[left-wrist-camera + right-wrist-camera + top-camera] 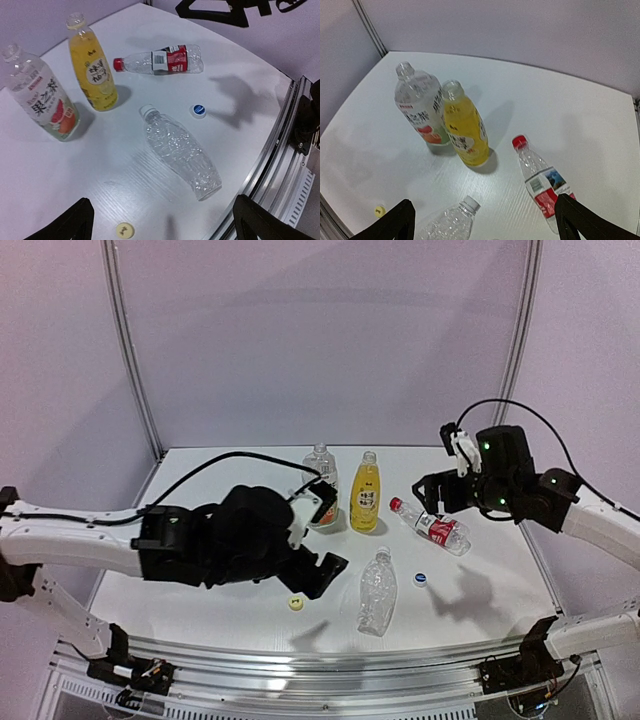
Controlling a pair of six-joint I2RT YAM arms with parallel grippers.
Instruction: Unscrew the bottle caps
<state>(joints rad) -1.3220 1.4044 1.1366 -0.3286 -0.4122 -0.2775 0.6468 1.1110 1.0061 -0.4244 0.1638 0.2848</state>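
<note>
The fruit-label bottle [320,478] and the yellow bottle [365,495] stand upright with open necks. The red-label bottle [436,528] lies on its side with its red cap [395,504] on. The plain clear bottle [378,592] lies capless. A yellow cap [296,603] and a blue-and-white cap [421,579] lie loose on the table; a second blue-and-white cap is not in view. My left gripper [328,538] hovers open and empty above the table, left of the plain bottle [182,152]. My right gripper [432,495] hovers open and empty above the red-label bottle [542,182].
The white table [220,590] ends in a metal rail [330,660] at the near edge, which also shows in the left wrist view [280,150]. Purple walls and a metal post [135,360] close the back. A black cable [215,465] arcs over the left arm.
</note>
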